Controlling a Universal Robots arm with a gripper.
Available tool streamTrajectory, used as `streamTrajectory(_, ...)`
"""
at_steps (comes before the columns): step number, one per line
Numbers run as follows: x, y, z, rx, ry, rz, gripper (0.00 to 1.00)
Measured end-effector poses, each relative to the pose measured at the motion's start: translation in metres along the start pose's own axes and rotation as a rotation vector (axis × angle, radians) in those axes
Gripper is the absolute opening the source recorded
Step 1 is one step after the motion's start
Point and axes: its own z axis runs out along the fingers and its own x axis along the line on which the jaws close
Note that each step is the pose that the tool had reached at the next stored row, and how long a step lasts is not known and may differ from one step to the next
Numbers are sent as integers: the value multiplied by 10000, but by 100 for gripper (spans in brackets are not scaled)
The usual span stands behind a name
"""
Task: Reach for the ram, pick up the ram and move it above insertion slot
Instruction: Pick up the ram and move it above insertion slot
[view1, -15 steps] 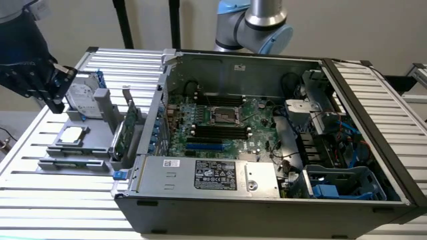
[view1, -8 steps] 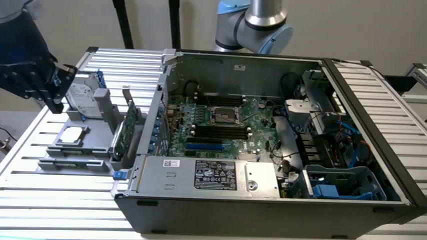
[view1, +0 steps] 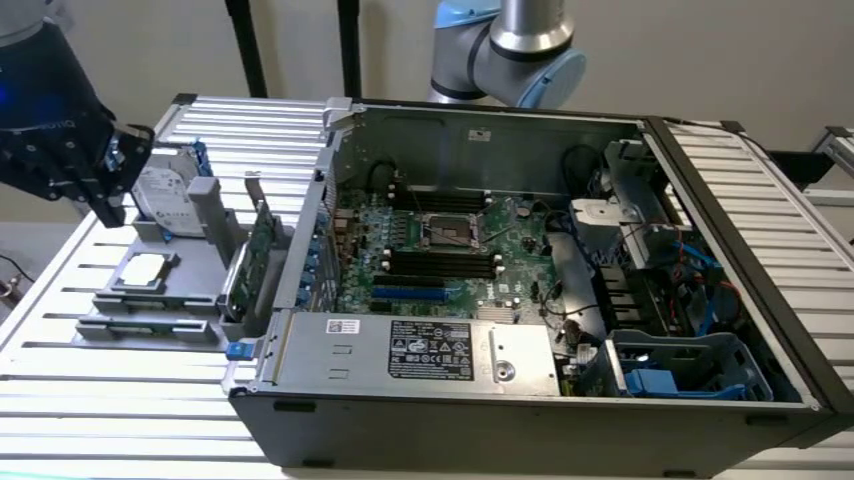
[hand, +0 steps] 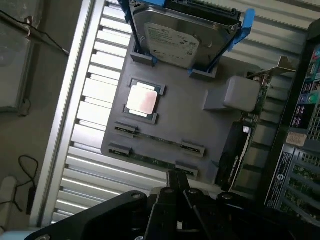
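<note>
- My gripper (hand: 176, 182) hangs over the near edge of the grey fixture (hand: 192, 122). The jaws are pressed together.
- Nearest it is the ram (hand: 152, 160), standing on edge in end clips with a second stick (hand: 159, 140) just beside it. I judge this leaves the thin top edge free for pinching.
- Beyond sits the CPU (hand: 145, 99), then the hard drive (hand: 180, 40) propped in blue rails. I can't read its label.
- Farthest is the open case (view1: 400, 435) on the desk (view1: 80, 400). Its black slots (view1: 441, 262) are well apart from the ram, and its sticker (view1: 430, 350) is unreadable.
</note>
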Motion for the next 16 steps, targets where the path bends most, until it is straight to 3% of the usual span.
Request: streamTrajectory(16,0,0,0,-12,142,-2883,11)
